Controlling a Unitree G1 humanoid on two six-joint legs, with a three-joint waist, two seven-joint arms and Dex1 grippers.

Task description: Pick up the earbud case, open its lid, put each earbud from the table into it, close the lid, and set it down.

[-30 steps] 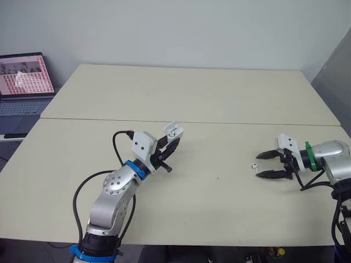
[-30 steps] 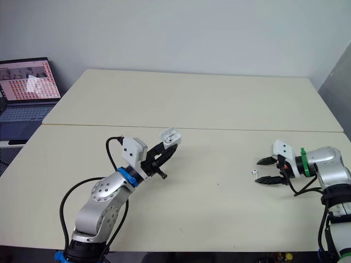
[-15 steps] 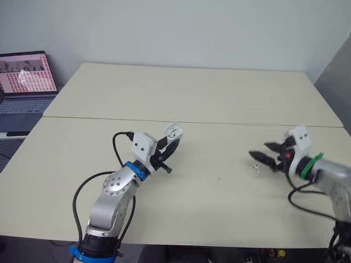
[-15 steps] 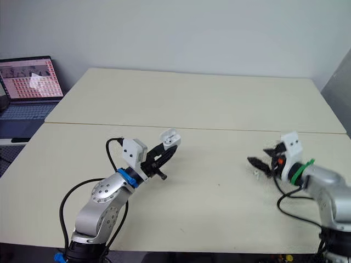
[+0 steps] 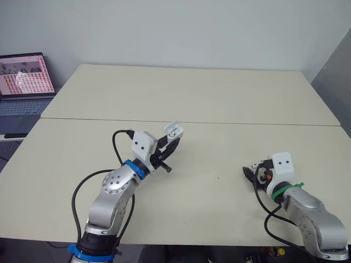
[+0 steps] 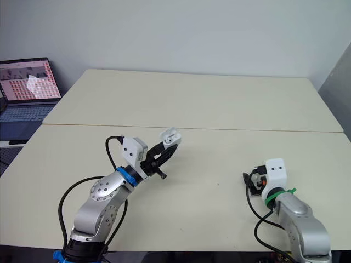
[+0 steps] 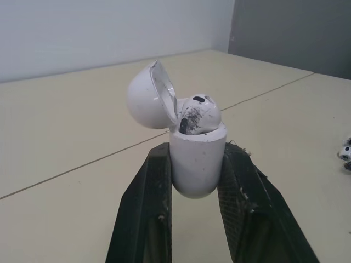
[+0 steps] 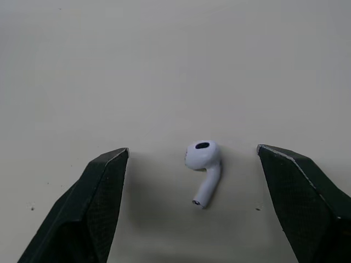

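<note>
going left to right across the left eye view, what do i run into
laptop → earbud case, lid open, held in the left gripper → right gripper, open around an earbud on the table

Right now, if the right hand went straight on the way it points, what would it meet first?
Most likely the earbud, which lies on the table between the open fingers of the right hand. The tabletop is directly behind it.
</note>
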